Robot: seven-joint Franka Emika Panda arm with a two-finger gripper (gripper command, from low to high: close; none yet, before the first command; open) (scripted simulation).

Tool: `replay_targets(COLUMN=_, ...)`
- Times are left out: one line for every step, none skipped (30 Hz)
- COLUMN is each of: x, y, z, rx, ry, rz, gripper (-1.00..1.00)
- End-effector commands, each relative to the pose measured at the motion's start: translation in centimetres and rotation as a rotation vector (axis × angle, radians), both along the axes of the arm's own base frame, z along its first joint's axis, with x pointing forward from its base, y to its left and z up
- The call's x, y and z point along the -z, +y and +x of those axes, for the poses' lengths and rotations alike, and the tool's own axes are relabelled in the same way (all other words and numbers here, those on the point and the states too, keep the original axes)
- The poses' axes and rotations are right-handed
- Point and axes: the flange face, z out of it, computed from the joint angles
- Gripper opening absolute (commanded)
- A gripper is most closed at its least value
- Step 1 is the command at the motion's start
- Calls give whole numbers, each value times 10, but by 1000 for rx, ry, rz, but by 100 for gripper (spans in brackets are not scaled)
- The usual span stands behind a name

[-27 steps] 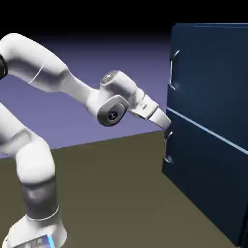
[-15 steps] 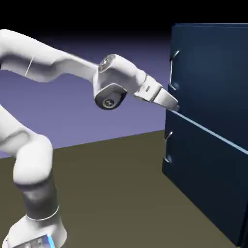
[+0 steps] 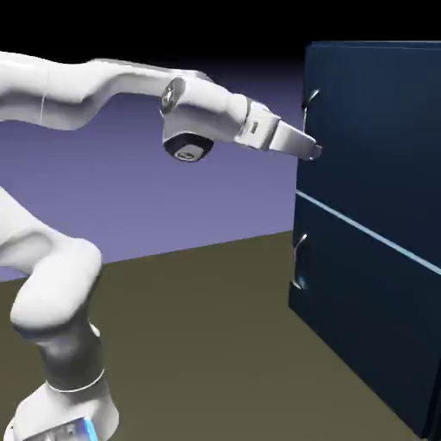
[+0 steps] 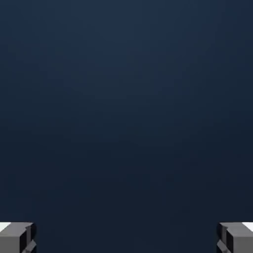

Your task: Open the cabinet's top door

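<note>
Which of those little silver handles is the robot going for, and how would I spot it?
Start at the tall navy cabinet, split by a thin pale line into two stacked doors. On the top door, at its edge nearest the arm, sits a small curved silver handle. It is the upper of two; the end effector is at its lower end, while the lower handle hangs alone below the line.

My gripper [image 3: 315, 152] hides the lower end of the tall navy cabinet's [image 3: 379, 121] curved silver top handle [image 3: 308, 102], and the cabinet's right side is cropped.
</note>
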Motion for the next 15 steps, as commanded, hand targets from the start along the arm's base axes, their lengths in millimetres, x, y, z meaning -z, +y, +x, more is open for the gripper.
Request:
replay_targets(x=-2, y=2, z=0, rx=1, ry=-14, rz=0, gripper=0)
replay_targets(x=-4, y=5, z=-1, rx=1, ry=-27, rz=-1, gripper=0)
replay_targets(x=-6, y=7, z=-1, rx=2, ry=-40, rz=-2, gripper=0)
replay_targets(x=-7, y=10, z=-1, rx=2, ry=-53, rz=-2, gripper=0)
replay_targets(x=-9, y=13, z=-1, rx=2, ry=-66, rz=-3, gripper=0)
replay_targets(x=-10, y=16, z=-1, rx=2, ry=-79, rz=-4, gripper=0)
replay_targets(x=-11, y=19, z=-1, rx=2, ry=-91, rz=-5, gripper=0)
replay_targets(x=-11, y=22, z=0, rx=2, ry=-103, rz=-6, gripper=0)
replay_targets(x=-12, y=25, z=0, rx=2, ry=-115, rz=-7, gripper=0)
replay_targets(x=-12, y=29, z=0, rx=2, ry=-127, rz=-8, gripper=0)
replay_targets(x=-12, y=33, z=1, rx=2, ry=-139, rz=-9, gripper=0)
replay_targets(x=-12, y=36, z=2, rx=2, ry=-150, rz=-10, gripper=0)
replay_targets(x=-12, y=40, z=3, rx=1, ry=-161, rz=-11, gripper=0)
replay_targets(x=-12, y=44, z=3, rx=1, ry=-172, rz=-13, gripper=0)
replay_targets(x=-11, y=49, z=4, rx=0, ry=-182, rz=-14, gripper=0)
